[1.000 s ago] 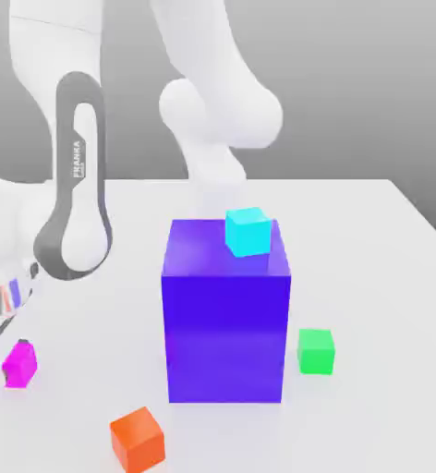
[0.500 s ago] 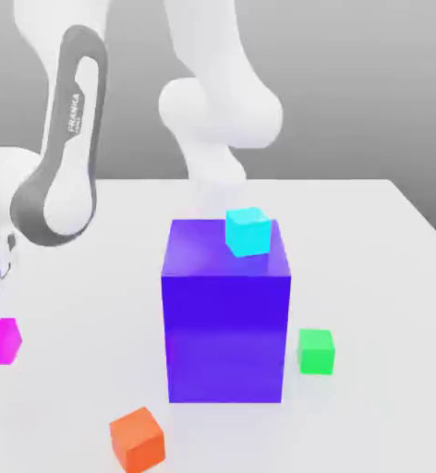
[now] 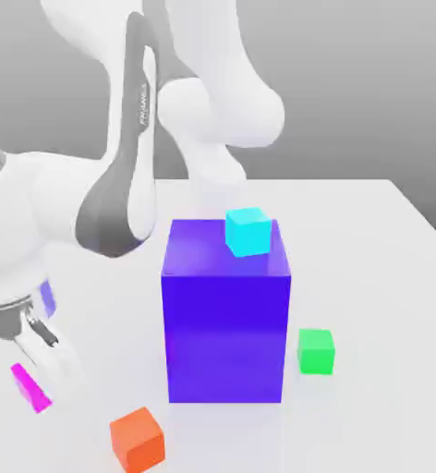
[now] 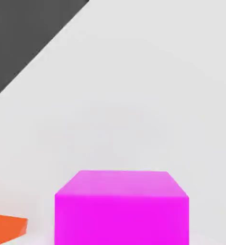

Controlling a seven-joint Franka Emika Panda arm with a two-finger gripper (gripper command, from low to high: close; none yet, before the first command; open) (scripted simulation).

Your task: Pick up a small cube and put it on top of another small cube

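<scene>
Gripper [image 3: 39, 365] clamped on small magenta-pink cube [image 3: 30, 386], lifted off white bench [image 3: 379, 277]; small bright green cube [image 3: 315, 351] well off toward exterior view's right, beyond big purple-blue block [image 3: 225, 323].

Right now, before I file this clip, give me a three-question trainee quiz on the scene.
1. True or false: the cyan cube sits on top of the big purple-blue block.
2. Which small cube is at the gripper? A) orange cube B) magenta cube C) green cube
3. Fill in: the green cube rests on the table at the exterior view's ____ of the block.

Key: 1 true; 2 B; 3 right.
</scene>
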